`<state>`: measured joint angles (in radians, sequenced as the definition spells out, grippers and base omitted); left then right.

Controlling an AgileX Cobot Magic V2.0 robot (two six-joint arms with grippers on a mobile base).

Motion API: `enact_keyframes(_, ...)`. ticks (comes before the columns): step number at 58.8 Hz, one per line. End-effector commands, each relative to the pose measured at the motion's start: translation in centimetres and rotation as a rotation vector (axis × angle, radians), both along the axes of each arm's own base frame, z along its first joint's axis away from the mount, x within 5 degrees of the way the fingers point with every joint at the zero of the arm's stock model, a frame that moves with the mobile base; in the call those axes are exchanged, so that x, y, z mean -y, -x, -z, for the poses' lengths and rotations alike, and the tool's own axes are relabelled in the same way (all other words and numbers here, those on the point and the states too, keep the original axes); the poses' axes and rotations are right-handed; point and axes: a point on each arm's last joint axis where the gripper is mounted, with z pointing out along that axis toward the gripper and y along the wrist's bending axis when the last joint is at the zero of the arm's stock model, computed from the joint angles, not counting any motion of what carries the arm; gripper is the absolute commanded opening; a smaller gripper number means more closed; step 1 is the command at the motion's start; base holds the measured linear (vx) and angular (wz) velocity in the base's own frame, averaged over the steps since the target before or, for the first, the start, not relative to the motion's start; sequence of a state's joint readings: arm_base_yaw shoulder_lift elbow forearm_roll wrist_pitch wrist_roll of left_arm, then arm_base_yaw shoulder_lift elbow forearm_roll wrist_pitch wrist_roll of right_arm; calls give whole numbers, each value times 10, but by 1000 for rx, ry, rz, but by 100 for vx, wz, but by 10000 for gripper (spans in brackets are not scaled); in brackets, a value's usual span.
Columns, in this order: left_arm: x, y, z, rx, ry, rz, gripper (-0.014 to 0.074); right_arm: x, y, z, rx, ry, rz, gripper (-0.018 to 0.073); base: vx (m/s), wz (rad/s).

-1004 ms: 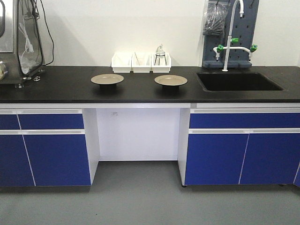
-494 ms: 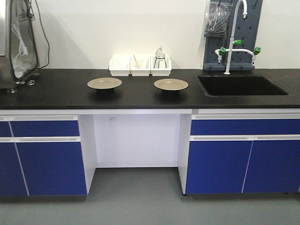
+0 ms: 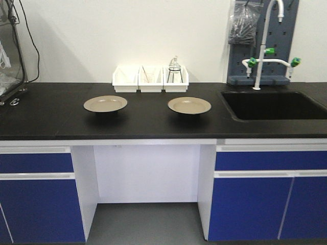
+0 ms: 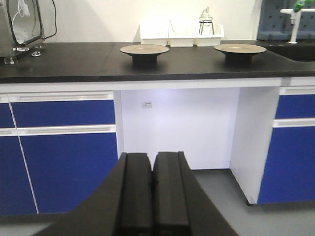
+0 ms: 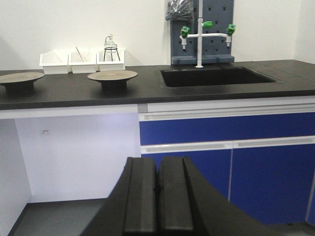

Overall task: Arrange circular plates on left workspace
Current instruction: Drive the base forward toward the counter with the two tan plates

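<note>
Only the wrist views show the end effectors. The left end effector has its two black fingers pressed flat together with nothing between them. The right end effector is closed the same way and also holds nothing.

The front-facing view looks down on the matte black bench and shows two round, shallow, glossy tan plates. The left plate and the right plate sit level and well apart, side by side. Behind them, against the wall, are three white rectangular plastic bins, touching in a row. A glass flask in a wire stand is at the rightmost bin. One recessed black sink basin lies right of the right plate, under one white faucet with green knobs.

The left wrist view shows part of the steel-framed apparatus at the bench's far left.

Both end effectors hang low in front of the blue cabinets, well apart from the plates. In the left wrist view the left plate is above and almost straight ahead. In the right wrist view the right plate is above and to the left.
</note>
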<state>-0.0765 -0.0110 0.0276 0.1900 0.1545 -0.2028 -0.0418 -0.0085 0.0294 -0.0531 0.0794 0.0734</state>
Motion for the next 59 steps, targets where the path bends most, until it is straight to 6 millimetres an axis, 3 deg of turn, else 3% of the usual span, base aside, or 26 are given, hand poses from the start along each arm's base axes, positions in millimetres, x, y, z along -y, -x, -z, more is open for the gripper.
enact_keyframes(1, 2, 0, -4, 85, 2, 22, 3, 0, 1, -6, 89, 19, -3, 0, 50, 12)
enact_keyframes(59, 2, 0, -4, 85, 2, 22, 3, 0, 1, -6, 89, 19, -3, 0, 49, 3)
